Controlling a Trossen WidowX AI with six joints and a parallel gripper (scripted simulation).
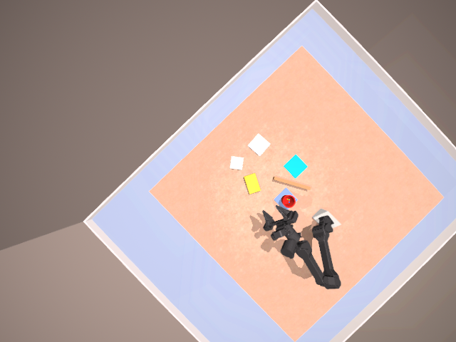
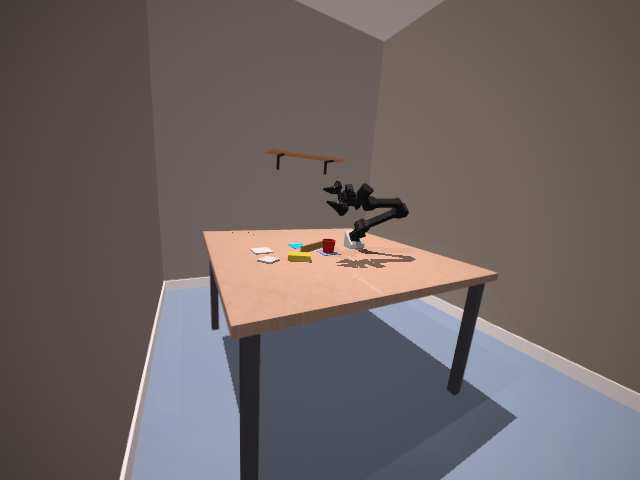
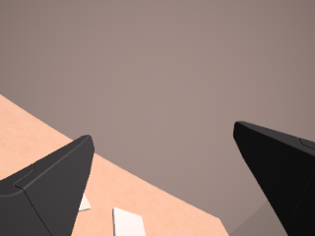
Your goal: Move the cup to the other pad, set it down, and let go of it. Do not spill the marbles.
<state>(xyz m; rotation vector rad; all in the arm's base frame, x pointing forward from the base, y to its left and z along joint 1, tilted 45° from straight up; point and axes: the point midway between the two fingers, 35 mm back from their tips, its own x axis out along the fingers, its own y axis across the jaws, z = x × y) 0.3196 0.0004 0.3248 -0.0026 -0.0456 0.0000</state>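
Observation:
A red cup (image 1: pixel 288 204) (image 2: pixel 328 246) stands upright on the blue pad (image 1: pixel 284 192) (image 2: pixel 321 252). Small coloured marbles (image 1: pixel 288 199) show inside it in the top view. The cyan pad (image 1: pixel 295 166) (image 2: pixel 295 245) lies bare, beyond a wooden bar from the cup. My gripper (image 1: pixel 270 209) (image 2: pixel 326 195) (image 3: pixel 164 136) is open, with nothing between its fingers. It hangs high above the table, beside the cup as seen from above, and points sideways. The cup and both pads are out of the wrist view.
The wooden bar (image 1: pixel 291 183) (image 2: pixel 311 246) lies between the two pads. A yellow block (image 1: pixel 252 183) (image 2: pixel 299 257), a larger white tile (image 1: pixel 258 144) (image 2: pixel 261 251) and a smaller white tile (image 1: pixel 236 162) (image 2: pixel 268 259) lie to one side. A shelf (image 2: pixel 305 155) is on the wall.

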